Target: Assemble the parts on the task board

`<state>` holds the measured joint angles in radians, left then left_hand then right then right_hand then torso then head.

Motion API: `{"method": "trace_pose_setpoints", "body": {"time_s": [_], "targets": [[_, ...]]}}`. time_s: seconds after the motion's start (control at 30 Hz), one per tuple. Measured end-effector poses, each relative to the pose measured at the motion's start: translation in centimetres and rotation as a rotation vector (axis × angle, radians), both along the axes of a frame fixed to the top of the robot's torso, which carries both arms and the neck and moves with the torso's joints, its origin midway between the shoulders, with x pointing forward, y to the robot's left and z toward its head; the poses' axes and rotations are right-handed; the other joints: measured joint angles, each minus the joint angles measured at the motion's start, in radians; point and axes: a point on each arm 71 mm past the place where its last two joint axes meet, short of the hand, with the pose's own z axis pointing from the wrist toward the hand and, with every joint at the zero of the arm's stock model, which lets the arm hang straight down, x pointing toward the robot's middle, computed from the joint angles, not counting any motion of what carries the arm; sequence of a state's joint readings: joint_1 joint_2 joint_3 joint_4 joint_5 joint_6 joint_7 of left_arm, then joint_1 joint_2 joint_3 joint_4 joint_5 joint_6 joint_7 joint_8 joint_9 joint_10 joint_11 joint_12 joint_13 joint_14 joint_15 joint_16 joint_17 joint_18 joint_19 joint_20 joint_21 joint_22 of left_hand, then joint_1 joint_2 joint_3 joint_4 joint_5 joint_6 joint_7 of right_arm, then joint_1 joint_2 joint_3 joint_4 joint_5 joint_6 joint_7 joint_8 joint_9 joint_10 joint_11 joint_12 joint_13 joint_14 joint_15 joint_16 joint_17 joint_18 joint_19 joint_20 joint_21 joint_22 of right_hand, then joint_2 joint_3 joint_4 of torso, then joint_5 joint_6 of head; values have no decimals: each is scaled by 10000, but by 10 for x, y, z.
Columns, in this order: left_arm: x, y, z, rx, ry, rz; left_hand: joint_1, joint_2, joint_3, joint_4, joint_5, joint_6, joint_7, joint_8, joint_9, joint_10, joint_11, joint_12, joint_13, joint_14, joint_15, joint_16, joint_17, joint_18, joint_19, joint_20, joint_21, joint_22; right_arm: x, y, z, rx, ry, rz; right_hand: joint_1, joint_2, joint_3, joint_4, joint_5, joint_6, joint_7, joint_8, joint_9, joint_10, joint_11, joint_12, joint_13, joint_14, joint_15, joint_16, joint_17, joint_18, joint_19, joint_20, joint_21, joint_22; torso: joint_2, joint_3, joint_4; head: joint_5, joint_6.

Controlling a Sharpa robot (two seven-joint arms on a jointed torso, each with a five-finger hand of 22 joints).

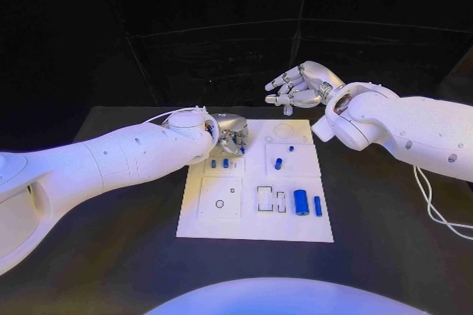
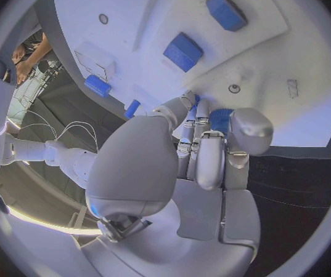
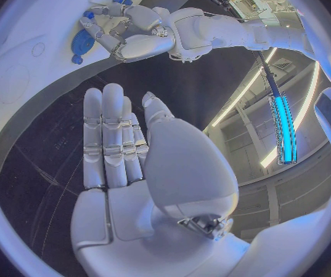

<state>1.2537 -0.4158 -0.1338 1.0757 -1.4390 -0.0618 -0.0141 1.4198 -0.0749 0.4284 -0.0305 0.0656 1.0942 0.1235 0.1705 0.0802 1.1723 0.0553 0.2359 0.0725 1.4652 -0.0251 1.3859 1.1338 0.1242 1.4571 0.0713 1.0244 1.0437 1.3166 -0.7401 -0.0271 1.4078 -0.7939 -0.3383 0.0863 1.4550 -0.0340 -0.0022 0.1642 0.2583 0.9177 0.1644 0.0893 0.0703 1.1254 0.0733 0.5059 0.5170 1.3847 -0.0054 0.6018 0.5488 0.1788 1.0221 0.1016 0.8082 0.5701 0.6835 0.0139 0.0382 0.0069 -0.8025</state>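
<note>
The left hand [image 1: 229, 133] hangs low, fingers curled downward. The right hand [image 1: 299, 85] is raised, empty, fingers loosely apart.

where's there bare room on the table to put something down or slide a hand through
Free: the black table in front of the task board, and the strip between the board's right edge and the right arm's cable. Crowded: the board's far left, where the left hand sits low over small blue parts, and the right half with the blue cylinders. The right hand hangs beyond the far edge.

white task board [image 1: 212, 223], blue parts [image 1: 301, 202] lying on it
</note>
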Motion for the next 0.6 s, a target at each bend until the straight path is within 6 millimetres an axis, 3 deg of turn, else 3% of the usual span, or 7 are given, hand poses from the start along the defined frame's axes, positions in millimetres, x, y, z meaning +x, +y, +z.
{"method": "trace_pose_setpoints", "body": {"time_s": [0.33, 0.6], "targets": [[-6, 11, 1, -361, -101, -6, -107, -7, 83, -28, -1, -1, 0, -5, 0, 34, 35, -174, 3, 0, 0, -1, -18, -1, -1, 1, 142, 126, 0, -1, 0, -2, -1, -5, 0, 0, 0, 0, 0, 0, 0, 0, 0, 0, 0, 0, 1, 0, 0, 0, -2, 0, 0, 0, 0, 1, -2, -2, 17, -1, 36], [-4, 25, 17, -1055, -257, 219, -159, -57, 123, -67, -1, 32, 32, -78, 1, 35, 34, -270, -10, 0, 1, -2, -52, 0, -2, 2, 154, 194, 1, -1, 0, -9, -2, -24, 0, 0, 0, 0, 0, 0, 0, -1, 0, 0, 0, 0, 1, 0, 0, 0, -3, 0, 0, 0, 0, 2, -6, -2, 24, 29, 113]]}}
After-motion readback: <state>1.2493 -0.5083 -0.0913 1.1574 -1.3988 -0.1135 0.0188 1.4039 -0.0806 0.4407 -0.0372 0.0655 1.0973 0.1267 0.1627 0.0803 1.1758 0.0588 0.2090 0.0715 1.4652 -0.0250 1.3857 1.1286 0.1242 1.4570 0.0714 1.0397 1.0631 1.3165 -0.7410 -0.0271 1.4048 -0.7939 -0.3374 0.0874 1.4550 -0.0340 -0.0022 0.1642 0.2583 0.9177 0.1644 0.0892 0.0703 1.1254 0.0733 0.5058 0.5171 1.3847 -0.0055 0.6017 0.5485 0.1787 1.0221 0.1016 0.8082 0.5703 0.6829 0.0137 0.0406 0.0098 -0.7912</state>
